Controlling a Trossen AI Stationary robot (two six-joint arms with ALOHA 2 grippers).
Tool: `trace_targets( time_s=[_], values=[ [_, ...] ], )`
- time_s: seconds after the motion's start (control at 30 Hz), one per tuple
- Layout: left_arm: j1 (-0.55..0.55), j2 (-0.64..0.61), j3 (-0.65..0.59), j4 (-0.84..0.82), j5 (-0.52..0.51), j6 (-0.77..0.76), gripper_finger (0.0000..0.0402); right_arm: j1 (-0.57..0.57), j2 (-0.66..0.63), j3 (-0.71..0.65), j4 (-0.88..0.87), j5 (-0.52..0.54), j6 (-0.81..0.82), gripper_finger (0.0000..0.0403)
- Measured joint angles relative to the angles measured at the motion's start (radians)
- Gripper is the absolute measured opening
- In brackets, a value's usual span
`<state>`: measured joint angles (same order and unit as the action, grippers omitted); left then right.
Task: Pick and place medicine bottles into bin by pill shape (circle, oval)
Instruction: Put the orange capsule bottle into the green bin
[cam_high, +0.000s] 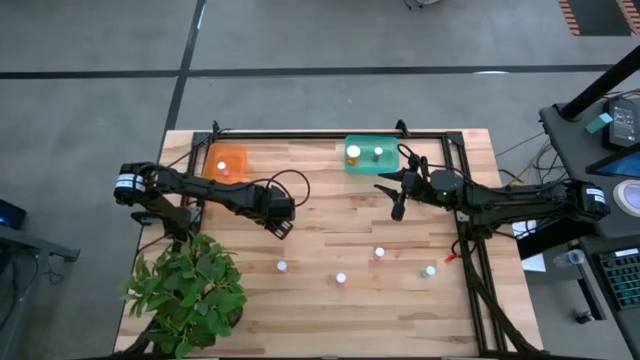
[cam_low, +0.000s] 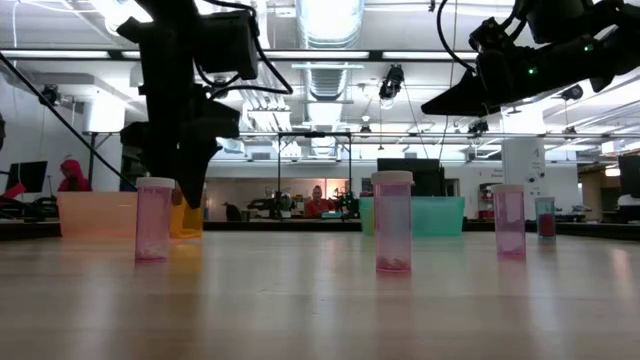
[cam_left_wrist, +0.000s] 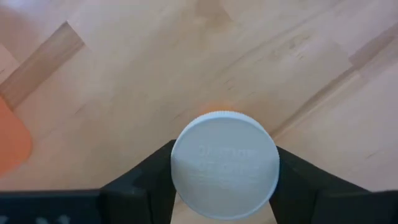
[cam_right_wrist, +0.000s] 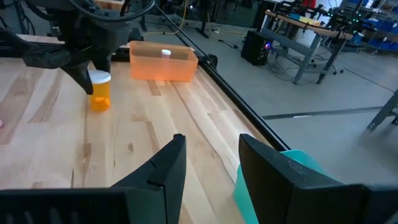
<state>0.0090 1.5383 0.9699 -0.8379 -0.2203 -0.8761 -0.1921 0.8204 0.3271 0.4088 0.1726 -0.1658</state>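
My left gripper (cam_high: 281, 224) stands mid-table, shut on an orange bottle with a white cap (cam_left_wrist: 224, 165); the bottle also shows in the right wrist view (cam_right_wrist: 99, 91) and, half hidden by the fingers, in the low view (cam_low: 186, 216). My right gripper (cam_high: 398, 207) hangs open and empty above the table in front of the teal bin (cam_high: 372, 156). The orange bin (cam_high: 228, 163) holds one bottle (cam_high: 222, 169); the teal bin holds two. Several pink-bodied bottles (cam_low: 392, 220) stand upright on their bases near the table's front. My left gripper has the orange bottle's white cap (cam_left_wrist: 180, 163) between its two fingers (cam_left_wrist: 146, 186), one on each side of the cap's rim. The fingers come from above, pointing down. The bottle stands upright, its base seemingly on the table (cam_right_wrist: 99, 109).
A potted plant (cam_high: 190, 290) fills the near left corner. A black frame rail (cam_high: 330, 133) runs along the far edge behind the bins. The loose bottles (cam_high: 340, 278) stand in a row toward the near edge. A person shows in the room beyond the table (cam_low: 317, 198).
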Motion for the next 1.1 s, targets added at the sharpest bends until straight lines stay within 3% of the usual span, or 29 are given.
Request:
trace_targets(
  time_s=[0.43,0.77,1.1],
  values=[
    [0.005,0.000,0.024,0.175,-0.002,0.053,0.0187,0.000,0.000,0.000,0.000,0.000,0.000,0.0137],
    [0.050,0.014,0.116,0.313,-0.024,0.194,0.0188,0.000,0.000,0.000,0.000,0.000,0.000,0.0137],
    [0.084,0.196,0.343,0.259,-0.021,0.395,0.0179,0.000,0.000,0.000,-0.007,0.001,0.000,0.0137]
  ],
)
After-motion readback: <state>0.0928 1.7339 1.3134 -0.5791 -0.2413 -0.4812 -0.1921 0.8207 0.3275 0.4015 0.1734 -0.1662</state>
